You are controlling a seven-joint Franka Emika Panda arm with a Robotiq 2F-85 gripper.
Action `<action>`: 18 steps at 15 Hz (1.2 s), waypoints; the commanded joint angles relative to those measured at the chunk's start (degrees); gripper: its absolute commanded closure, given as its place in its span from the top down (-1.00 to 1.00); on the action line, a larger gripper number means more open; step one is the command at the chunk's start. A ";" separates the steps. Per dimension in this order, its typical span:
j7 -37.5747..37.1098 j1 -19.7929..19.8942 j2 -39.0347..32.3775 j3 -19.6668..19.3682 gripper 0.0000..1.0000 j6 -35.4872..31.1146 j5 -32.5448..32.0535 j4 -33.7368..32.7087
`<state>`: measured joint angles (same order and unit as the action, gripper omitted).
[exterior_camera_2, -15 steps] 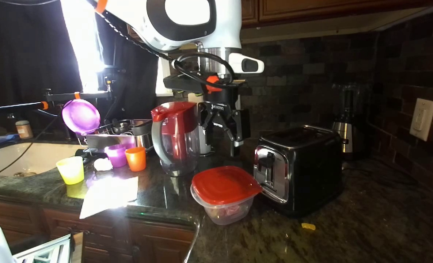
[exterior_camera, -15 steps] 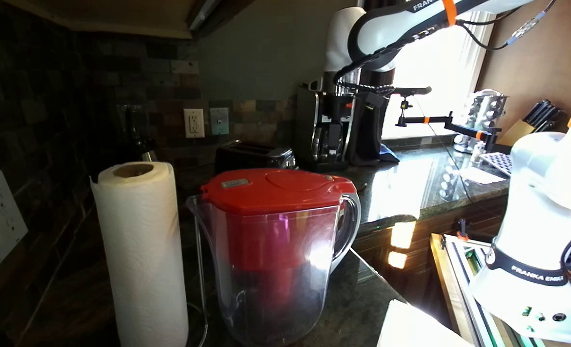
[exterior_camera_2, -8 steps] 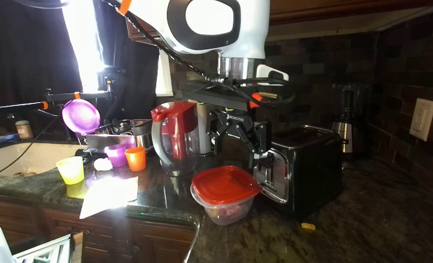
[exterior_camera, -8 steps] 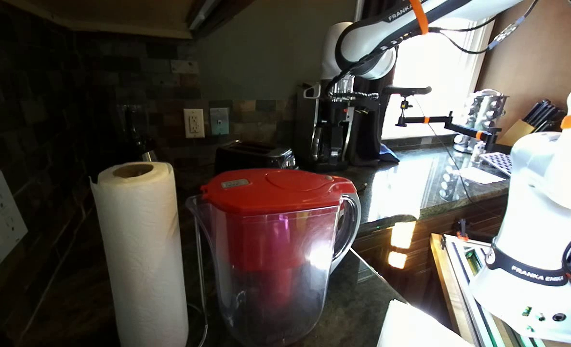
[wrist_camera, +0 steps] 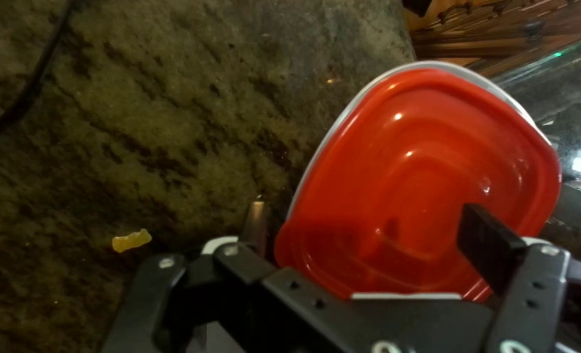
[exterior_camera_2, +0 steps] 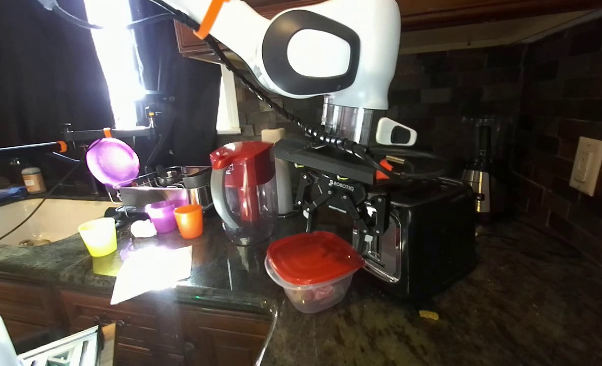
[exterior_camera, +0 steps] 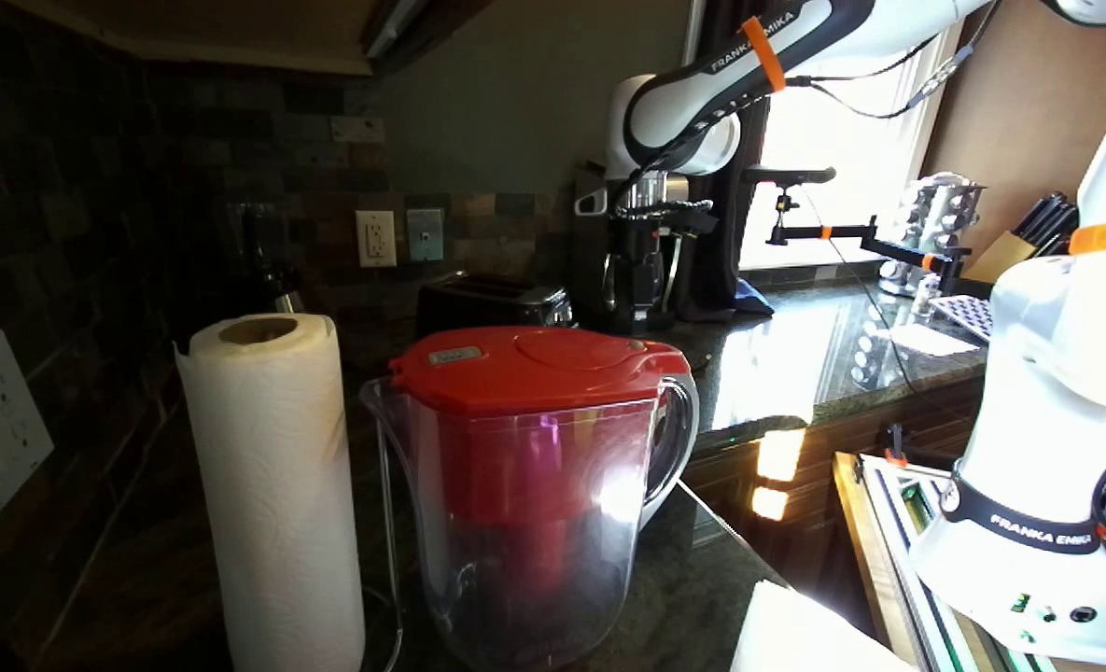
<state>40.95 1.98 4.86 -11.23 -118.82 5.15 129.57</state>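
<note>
The red-lidded tub point(exterior_camera_2: 313, 264) sits on the dark mottled worktop point(exterior_camera_2: 509, 330), near the worktop's edge. Right above the tub hangs the robot's hand point(wrist_camera: 364, 215), pointing down, its fingers spread wide apart. What crowds it most is the black toaster point(exterior_camera_2: 433, 244), standing so close beside the tub that I can't say whether the two touch; nor can I tell whether the finger on that side meets the toaster's front. A small yellow scrap point(exterior_camera_2: 429, 315) lies on the toaster's side of the tub, a little off from it. On the tub's other side a red-topped pitcher point(exterior_camera_2: 247, 203) stands near, and farther from the tub an upright paper roll point(exterior_camera: 273, 495). Well apart from the tub stand a yellow cup point(exterior_camera_2: 99, 239), a purple cup point(exterior_camera_2: 161, 217) and an orange cup point(exterior_camera_2: 189, 222), along with a glaring white sheet point(exterior_camera_2: 151, 272).
</note>
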 commanded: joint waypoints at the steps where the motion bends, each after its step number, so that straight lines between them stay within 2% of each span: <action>1: 4.12 1.47 -3.59 0.78 1.00 1.12 3.44 -2.79; 11: 10.45 4.27 -11.38 3.06 1.00 3.45 10.63 -8.95; 18: 12.06 6.33 -14.81 4.21 1.00 7.65 12.82 -12.00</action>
<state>51.48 6.55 -7.96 -8.13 -113.84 16.37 119.73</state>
